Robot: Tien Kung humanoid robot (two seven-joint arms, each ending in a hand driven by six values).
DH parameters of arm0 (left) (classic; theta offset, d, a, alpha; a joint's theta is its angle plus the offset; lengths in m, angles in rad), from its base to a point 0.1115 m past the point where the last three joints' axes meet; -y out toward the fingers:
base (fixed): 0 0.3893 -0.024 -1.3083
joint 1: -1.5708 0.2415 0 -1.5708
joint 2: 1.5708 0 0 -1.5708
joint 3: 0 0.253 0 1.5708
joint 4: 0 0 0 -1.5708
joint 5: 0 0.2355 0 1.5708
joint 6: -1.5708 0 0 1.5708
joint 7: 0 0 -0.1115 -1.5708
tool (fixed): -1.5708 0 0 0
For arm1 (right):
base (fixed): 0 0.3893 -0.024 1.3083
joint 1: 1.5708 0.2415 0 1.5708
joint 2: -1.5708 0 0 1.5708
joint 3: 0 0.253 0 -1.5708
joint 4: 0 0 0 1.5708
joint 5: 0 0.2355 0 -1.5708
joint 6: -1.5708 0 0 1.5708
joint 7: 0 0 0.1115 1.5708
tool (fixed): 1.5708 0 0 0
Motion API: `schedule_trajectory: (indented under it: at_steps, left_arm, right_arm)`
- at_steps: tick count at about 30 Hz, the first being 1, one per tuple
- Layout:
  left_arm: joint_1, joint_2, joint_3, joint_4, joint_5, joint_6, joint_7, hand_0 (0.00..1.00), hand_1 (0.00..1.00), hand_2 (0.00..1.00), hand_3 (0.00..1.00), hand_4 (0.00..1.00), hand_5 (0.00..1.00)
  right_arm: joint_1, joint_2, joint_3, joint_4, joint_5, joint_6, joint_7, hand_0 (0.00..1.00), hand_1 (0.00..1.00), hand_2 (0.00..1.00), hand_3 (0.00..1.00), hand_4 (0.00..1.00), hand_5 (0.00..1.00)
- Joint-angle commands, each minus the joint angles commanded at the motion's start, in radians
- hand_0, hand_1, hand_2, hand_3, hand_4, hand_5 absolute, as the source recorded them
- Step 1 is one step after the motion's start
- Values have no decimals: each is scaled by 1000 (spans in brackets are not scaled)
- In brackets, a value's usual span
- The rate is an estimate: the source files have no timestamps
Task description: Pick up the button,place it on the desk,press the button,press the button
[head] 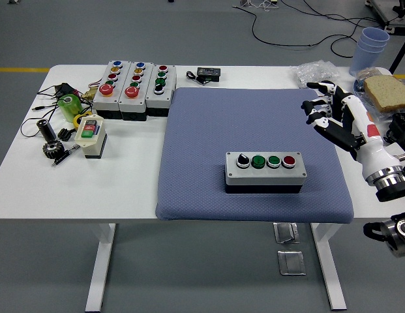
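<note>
A grey button box [265, 171] lies on the blue-grey mat [215, 124], near its front right. On its top sit a black knob, two green buttons and a red button [289, 161]. My right hand [327, 111] hovers well up and to the right of the box, above the mat's right edge, open with fingers spread and holding nothing. The left arm is out of view.
Three more button boxes [133, 85] stand at the back left. A small cream switch box [90, 136], a green object, cables and a gear lie on the left. At the back right are a black adapter [207, 74], plastic bags, stacked cups [370, 47] and bread [387, 92].
</note>
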Motion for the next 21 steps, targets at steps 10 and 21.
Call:
schedule_trajectory:
  at_steps: [10, 21]
  left_arm:
    - [12, -2, 1, 0, 14, -3, 1, 645, 606, 600, 560, 314, 856]
    - [14, -2, 4, 0, 12, -2, -1, 646, 606, 601, 562, 313, 858]
  right_arm:
    - [-61, 24, 46, -50, 422, 15, 37, 768, 723, 797, 778, 706, 465]
    - [-92, 35, 77, -85, 673, 30, 25, 748, 721, 774, 771, 709, 488]
